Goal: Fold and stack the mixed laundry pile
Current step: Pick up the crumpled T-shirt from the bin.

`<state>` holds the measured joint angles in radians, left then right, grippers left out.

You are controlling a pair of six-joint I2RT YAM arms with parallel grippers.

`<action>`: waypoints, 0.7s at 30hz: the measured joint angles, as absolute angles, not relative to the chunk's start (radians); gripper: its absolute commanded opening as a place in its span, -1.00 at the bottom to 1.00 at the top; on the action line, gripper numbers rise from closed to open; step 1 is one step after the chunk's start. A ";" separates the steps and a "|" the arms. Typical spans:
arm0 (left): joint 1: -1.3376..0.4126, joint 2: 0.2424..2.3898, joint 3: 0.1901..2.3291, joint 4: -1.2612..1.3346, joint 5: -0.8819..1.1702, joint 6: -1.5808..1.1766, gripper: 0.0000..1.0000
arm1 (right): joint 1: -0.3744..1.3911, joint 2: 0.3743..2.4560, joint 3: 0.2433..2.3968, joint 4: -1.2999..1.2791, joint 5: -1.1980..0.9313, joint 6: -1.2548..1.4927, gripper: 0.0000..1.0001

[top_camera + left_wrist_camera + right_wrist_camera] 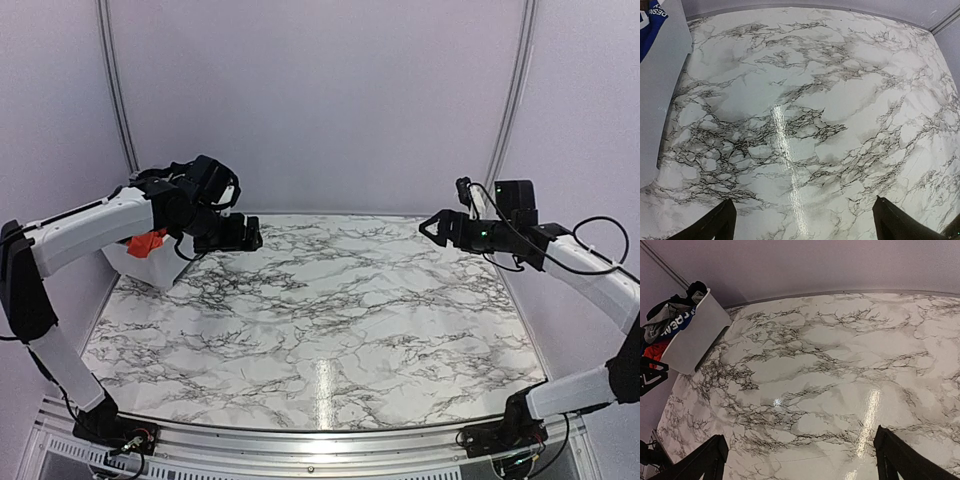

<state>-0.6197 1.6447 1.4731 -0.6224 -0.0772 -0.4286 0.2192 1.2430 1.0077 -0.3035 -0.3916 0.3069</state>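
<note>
At the far left corner of the table, a white basket stands tilted, and the laundry pile sits inside it. None of the pile lies on the marble-patterned surface. In the top view the left arm hides most of the basket, and only an orange-red piece shows below the forearm. The right wrist view shows more of the contents: black and grey fabric at the rim, a blue piece with white lettering and orange-red fabric beneath it. The left wrist view shows the same blue piece at its upper left corner, above the basket wall. The left gripper hangs in the air just right of the basket, pointing toward the table centre. Its jaws are spread wide with nothing between them – both fingers frame bare marble. The middle of the table carries only glare streaks. At the right, the right gripper hangs at a similar height, pointing left toward the other arm and well apart from the basket. Its jaws are likewise fully spread and hold nothing, and its fingers stand over bare surface.
</note>
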 measured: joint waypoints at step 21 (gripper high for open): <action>-0.522 1.598 1.602 -0.557 -0.059 -0.435 0.98 | 0.216 1.218 1.004 -0.285 -0.410 0.286 0.97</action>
<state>-0.5217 1.5982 1.6020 -0.5571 -0.0589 -0.4351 0.2165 1.2179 1.0039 -0.2852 -0.4099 0.2859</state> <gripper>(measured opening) 0.989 0.985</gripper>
